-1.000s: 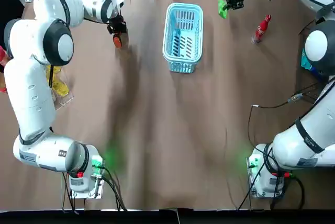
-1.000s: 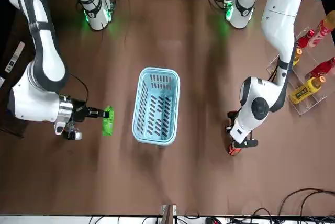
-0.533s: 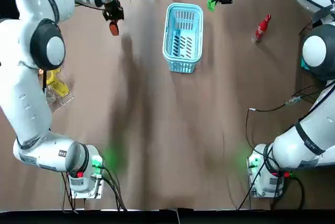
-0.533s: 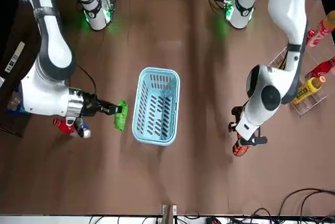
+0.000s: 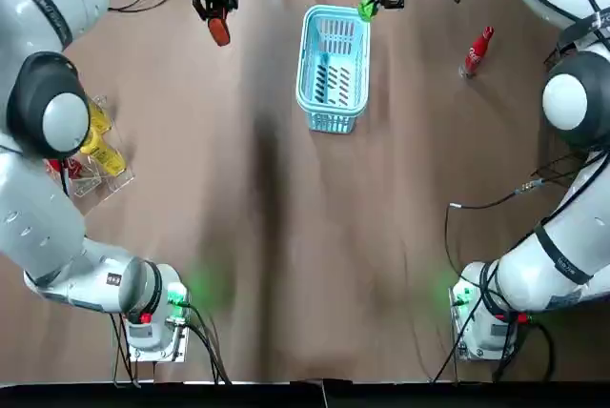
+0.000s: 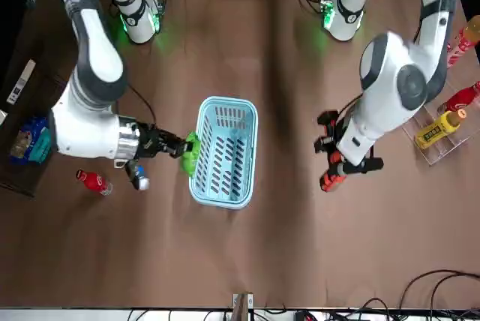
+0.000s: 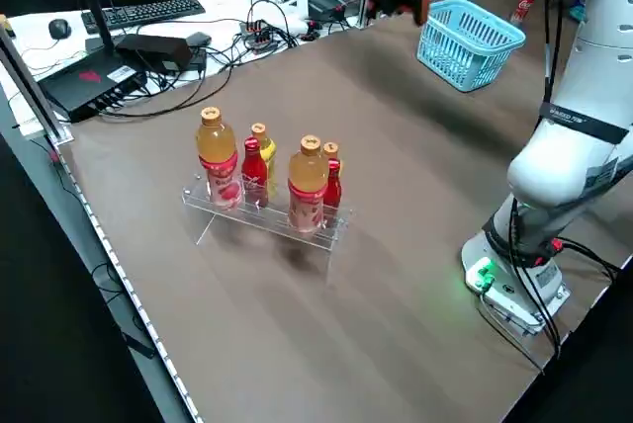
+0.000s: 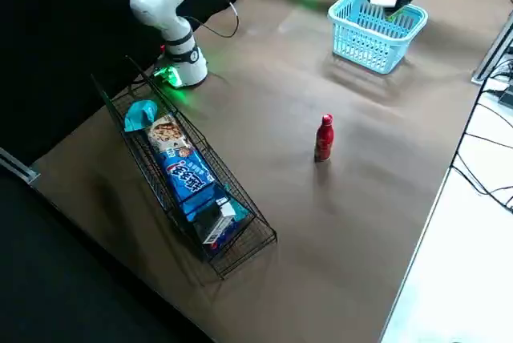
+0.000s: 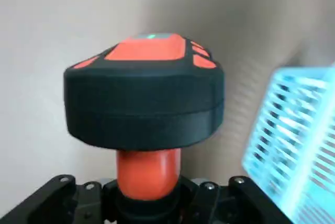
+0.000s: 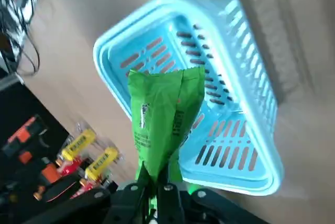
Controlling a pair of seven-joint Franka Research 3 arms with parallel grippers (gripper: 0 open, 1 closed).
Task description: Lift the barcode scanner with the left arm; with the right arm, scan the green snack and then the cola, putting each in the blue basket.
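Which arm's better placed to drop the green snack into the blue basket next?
Right. The right gripper is shut on the green snack at the rim of the blue basket; the left gripper holds the barcode scanner, off to its side.

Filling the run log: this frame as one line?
left gripper holds barcode scanner aloft | right gripper holds green snack at blue basket rim | cola upright on table

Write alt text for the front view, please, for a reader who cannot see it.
The right gripper, at picture left, holds a green snack packet at the rim of a light-blue slatted plastic basket mid-table. At picture right, the left gripper holds an orange-and-black barcode scanner; a small red cola bottle stands on the brown table.
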